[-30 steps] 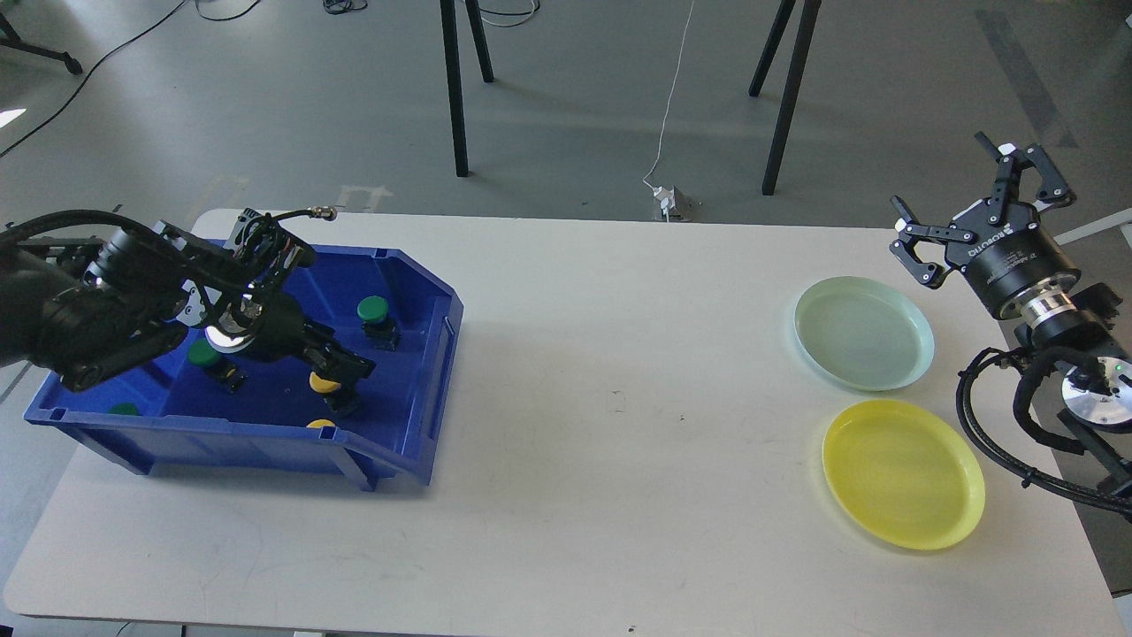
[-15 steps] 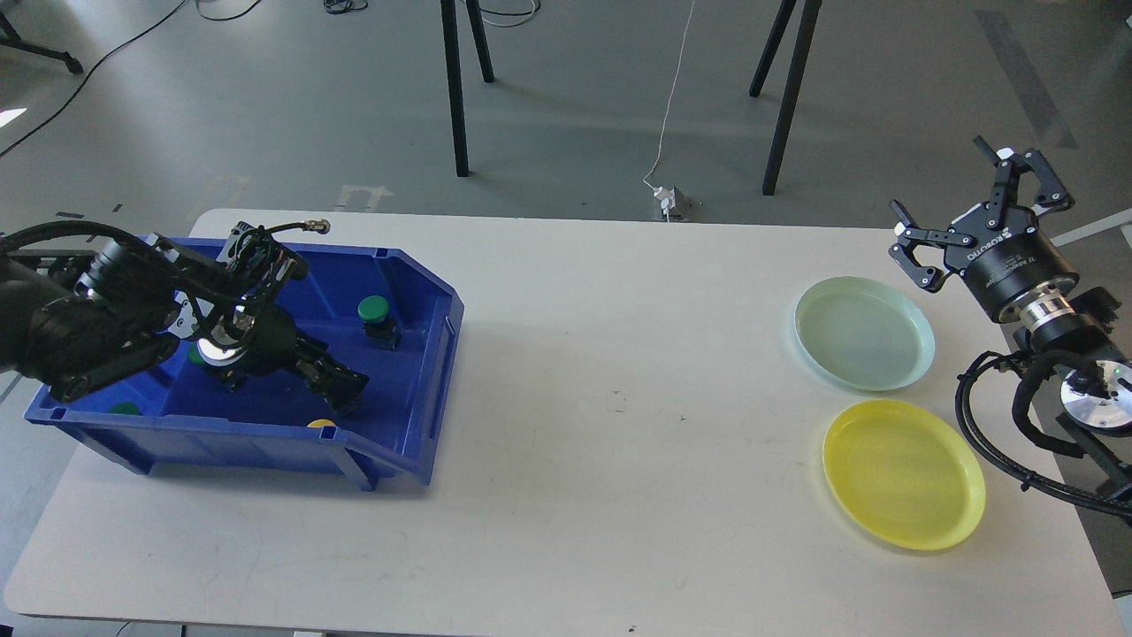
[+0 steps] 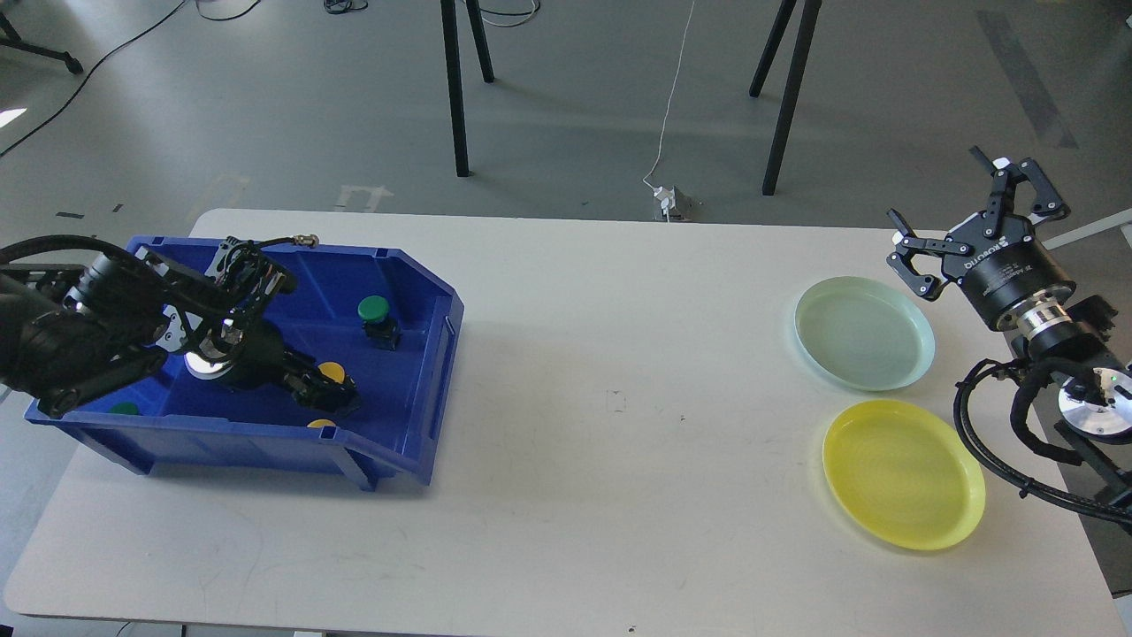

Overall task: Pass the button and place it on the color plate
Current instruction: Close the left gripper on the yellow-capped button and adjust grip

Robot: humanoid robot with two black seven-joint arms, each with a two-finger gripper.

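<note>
White worktop (image 3: 566,495) carries everything: one blue bin (image 3: 402,292) at nine o'clock and two plates at three o'clock, a pale green plate (image 3: 863,333) with a yellow plate (image 3: 903,472) just beside it toward six o'clock. Inside the bin I count two green buttons, two yellow ones, and a green sliver low at the left wall that may be a third. One green button (image 3: 373,308) stands upright on its black base at the bin's two o'clock side; a yellow button (image 3: 332,371) shows its round cap right at the left gripper (image 3: 332,394), and another yellow cap (image 3: 321,424) peeks over the near wall. The left gripper's jaws are dark and foreshortened down in the bin, so I cannot tell whether they grip anything. The right gripper (image 3: 968,221) hovers off the worktop at two o'clock, jaws spread wide and empty.
</note>
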